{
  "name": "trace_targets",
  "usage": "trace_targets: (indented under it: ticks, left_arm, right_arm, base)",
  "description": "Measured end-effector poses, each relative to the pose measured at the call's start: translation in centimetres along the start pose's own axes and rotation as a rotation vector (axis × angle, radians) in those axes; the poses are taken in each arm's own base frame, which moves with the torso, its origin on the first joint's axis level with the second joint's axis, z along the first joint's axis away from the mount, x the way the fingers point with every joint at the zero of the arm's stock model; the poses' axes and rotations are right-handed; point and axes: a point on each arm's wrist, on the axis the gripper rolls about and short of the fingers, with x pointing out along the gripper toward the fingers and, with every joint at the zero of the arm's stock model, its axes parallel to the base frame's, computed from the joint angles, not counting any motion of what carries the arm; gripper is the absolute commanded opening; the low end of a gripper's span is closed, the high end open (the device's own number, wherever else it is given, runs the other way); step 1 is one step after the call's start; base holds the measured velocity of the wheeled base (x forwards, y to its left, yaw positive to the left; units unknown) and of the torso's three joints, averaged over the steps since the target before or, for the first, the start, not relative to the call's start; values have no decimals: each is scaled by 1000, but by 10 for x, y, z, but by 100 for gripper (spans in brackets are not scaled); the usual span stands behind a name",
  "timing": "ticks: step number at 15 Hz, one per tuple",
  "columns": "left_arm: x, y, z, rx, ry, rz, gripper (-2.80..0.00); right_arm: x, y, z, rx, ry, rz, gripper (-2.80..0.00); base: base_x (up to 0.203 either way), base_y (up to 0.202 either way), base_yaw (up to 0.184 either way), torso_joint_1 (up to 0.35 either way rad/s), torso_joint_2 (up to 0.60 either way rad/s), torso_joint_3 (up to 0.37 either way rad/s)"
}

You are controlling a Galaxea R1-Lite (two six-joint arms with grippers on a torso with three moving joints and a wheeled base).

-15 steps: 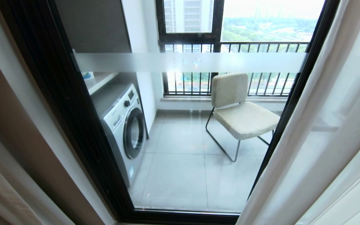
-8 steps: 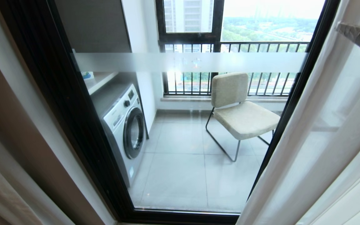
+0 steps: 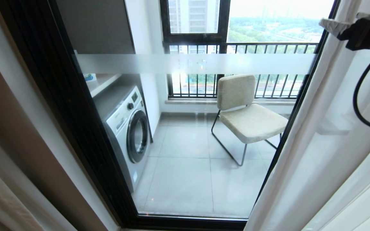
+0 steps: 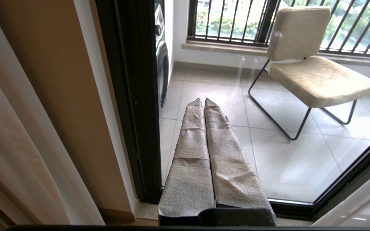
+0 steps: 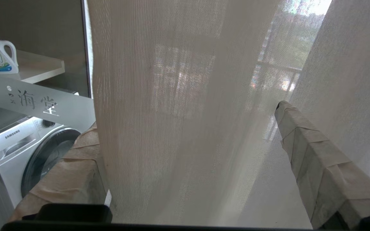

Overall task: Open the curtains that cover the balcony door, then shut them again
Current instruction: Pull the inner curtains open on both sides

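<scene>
Tiled balcony floor (image 3: pixel 185 179) behind balcony door (image 3: pixel 75 106); right gripper (image 5: pixel 185 128) fingers spread astride sheer curtain (image 5: pixel 178 96); left gripper (image 4: pixel 204 102) clenched.

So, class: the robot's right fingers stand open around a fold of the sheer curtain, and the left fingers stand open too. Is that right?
Not quite. The right fingers do stand open around the sheer curtain, but the left fingers are pressed shut, as the left wrist view shows.

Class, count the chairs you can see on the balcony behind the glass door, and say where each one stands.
1. The chair stands on the balcony tiles, right of the washing machine, with its back toward the railing. The sheer curtain may hide others.
</scene>
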Motion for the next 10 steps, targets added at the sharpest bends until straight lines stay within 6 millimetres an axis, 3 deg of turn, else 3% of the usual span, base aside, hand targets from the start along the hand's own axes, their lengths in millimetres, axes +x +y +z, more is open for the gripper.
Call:
trace_targets:
  ticks: [2, 3, 10]
  left_arm:
    - [0, 0, 0, 0, 0, 0, -280]
    - [0, 0, 0, 0, 0, 0, -280]
    - [0, 0, 0, -1, 0, 0, -280]
  right_arm:
    - [10, -1, -3, -3, -26, -3, 0]
    - [13, -1, -5, -7, -40, -5, -280]
    - [13, -2, -13, 3, -3, -76, -280]
  base:
    - [0, 0, 0, 0, 0, 0]
    - [0, 0, 0, 0, 0, 0]
    - [0, 0, 0, 0, 0, 0]
